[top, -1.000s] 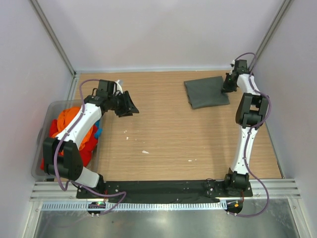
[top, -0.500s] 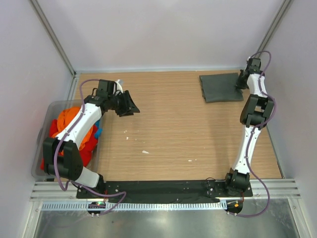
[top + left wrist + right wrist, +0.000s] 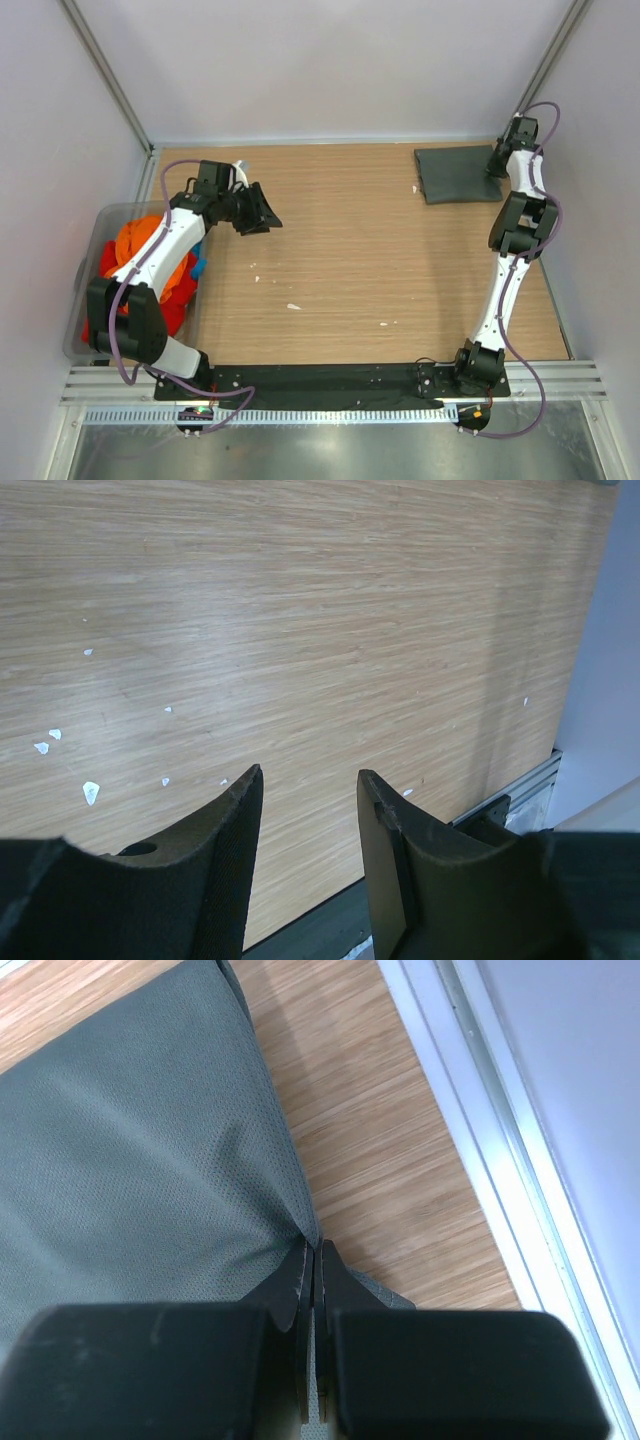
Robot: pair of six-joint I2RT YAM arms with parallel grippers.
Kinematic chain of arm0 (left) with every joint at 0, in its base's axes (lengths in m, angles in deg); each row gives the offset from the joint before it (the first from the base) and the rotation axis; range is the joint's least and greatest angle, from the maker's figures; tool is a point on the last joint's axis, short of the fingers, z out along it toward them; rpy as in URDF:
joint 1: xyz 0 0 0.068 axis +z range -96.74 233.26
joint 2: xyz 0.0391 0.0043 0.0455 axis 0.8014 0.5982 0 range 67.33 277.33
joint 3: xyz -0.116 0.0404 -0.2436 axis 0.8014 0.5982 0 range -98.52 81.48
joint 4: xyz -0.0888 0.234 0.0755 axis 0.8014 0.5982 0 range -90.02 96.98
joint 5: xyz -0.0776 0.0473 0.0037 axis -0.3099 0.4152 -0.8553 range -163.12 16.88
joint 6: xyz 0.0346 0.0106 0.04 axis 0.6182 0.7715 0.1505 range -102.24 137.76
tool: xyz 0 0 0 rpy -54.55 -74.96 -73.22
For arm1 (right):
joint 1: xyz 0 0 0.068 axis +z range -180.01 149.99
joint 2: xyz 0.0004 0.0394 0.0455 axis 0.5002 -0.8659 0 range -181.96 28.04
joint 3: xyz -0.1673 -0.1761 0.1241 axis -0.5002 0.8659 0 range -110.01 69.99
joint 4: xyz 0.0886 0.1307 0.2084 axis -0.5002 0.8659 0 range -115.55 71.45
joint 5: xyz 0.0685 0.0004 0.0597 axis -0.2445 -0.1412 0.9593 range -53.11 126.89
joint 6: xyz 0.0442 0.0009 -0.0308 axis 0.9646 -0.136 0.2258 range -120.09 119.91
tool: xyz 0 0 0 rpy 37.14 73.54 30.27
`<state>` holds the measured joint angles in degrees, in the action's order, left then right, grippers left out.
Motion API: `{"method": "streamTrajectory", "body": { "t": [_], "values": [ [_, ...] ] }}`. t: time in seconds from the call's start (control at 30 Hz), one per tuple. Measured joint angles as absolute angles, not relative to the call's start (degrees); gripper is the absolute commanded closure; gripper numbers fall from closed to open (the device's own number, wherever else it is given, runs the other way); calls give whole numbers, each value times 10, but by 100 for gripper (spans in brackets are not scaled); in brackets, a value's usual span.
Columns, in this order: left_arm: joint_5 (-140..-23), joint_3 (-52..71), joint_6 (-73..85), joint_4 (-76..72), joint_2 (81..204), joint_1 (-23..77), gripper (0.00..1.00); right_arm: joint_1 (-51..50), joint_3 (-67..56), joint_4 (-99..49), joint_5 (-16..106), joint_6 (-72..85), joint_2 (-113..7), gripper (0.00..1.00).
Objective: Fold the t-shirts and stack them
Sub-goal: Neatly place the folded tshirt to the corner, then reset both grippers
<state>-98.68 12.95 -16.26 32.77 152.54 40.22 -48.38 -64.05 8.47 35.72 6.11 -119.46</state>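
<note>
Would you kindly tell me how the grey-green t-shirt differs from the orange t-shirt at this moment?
The grey-green t-shirt lies folded flat at the far right of the table; the orange t-shirt sits crumpled in the plastic bin at the left. The right claw is shut on the grey-green t-shirt's edge; no claw touches the orange t-shirt. Both are cloth shirts.

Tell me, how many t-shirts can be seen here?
4, by colour: dark grey-green t-shirt folded at the far right corner, held by the right gripper; orange t-shirt, red t-shirt and blue t-shirt heaped in the bin at left. More may be hidden there.
</note>
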Motion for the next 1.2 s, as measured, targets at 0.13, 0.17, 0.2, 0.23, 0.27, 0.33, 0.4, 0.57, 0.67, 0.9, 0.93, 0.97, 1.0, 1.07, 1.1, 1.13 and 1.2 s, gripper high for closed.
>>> {"method": "streamTrajectory", "body": {
  "t": [0.13,0.17,0.2,0.23,0.27,0.33,0.4,0.57,0.67,0.9,0.93,0.97,1.0,1.07,1.1,1.13,1.2],
  "values": [
    [-987,130,-163,328,1525,402,56,-488,-640,82,357,61,-1196,99],
    [-987,130,-163,328,1525,402,56,-489,-640,82,357,61,-1196,99],
    [-987,130,-163,328,1525,402,56,-489,-640,80,357,61,-1196,99],
    [-987,130,-163,328,1525,402,55,-489,-641,79,357,61,-1196,99],
    [-987,130,-162,328,1525,402,55,-489,-642,78,357,61,-1198,99],
    [-987,130,-162,328,1525,401,55,-490,-649,77,356,61,-1202,99],
    [-987,130,-162,328,1525,400,55,-490,-657,76,352,62,-1206,97],
    [-987,131,-162,328,1525,399,55,-493,-657,72,354,68,-1206,91],
    [-987,131,-162,328,1525,397,54,-495,-657,70,354,72,-1206,85],
    [-987,131,-162,327,1525,395,54,-497,-656,67,348,90,-1206,34],
    [-987,131,-162,327,1525,394,53,-498,-651,62,348,95,-1203,23],
    [-987,131,-160,327,1525,392,53,-498,-642,59,347,103,-1197,17],
    [-987,131,-159,327,1525,389,52,-498,-630,56,346,107,-1188,10],
    [-991,131,-156,325,1524,384,52,-498,-603,55,344,123,-1164,0],
    [-992,131,-154,324,1523,382,51,-498,-593,57,342,132,-1148,0],
    [-994,131,-150,323,1521,380,48,-498,-588,62,340,143,-1133,0],
    [-997,131,-144,322,1514,379,43,-498,-582,71,340,171,-1093,0]
  ]
}}
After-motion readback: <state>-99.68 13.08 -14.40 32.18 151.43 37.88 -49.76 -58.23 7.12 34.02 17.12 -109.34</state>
